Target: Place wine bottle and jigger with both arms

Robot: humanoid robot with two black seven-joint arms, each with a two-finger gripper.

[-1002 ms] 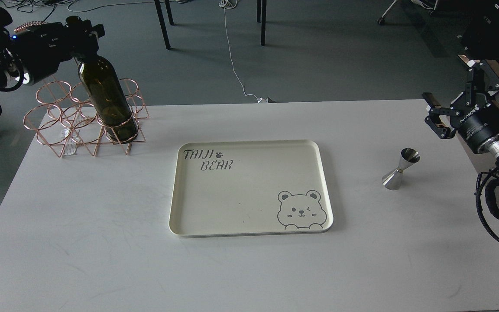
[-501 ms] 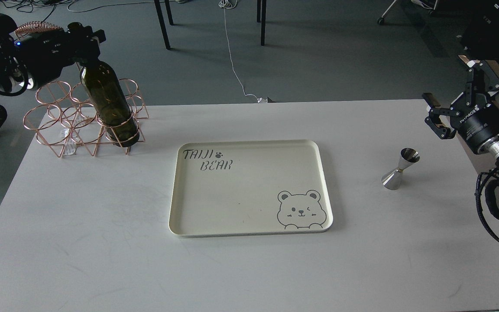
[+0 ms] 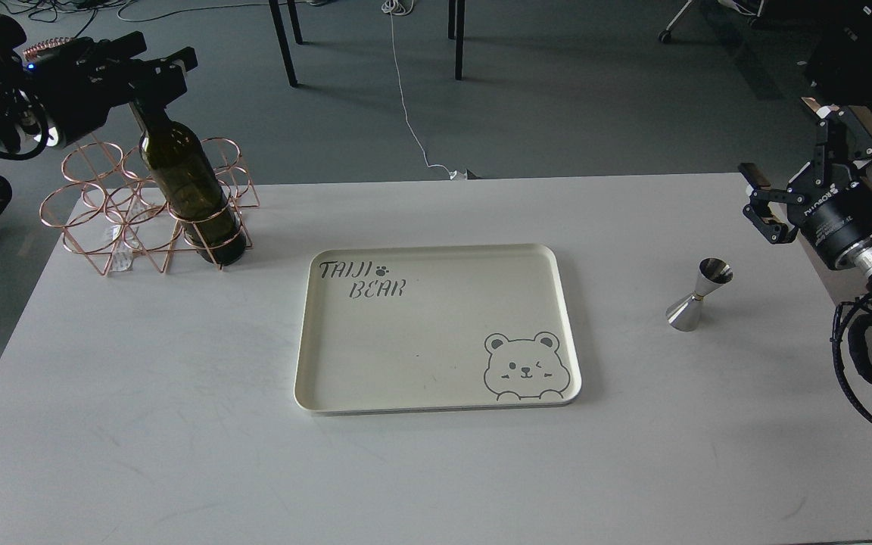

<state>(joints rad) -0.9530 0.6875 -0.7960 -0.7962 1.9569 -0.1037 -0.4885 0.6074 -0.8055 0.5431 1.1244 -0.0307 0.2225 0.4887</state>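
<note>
One cream tray (image 3: 436, 329) lies nearest, mid-table, printed with a bear. One jigger (image 3: 699, 294) stands upright on the table right of it, unmoved since a second ago. Beyond, the right gripper (image 3: 786, 185) hangs near the jigger, clear of it, fingers spread, as before. Far left, one copper wire rack (image 3: 114, 212) holds one wine bottle (image 3: 188, 189), tilted in its front right ring. The left gripper (image 3: 152, 72) has opened and released the neck; the bottle's base has shifted slightly nearer and right.
</note>
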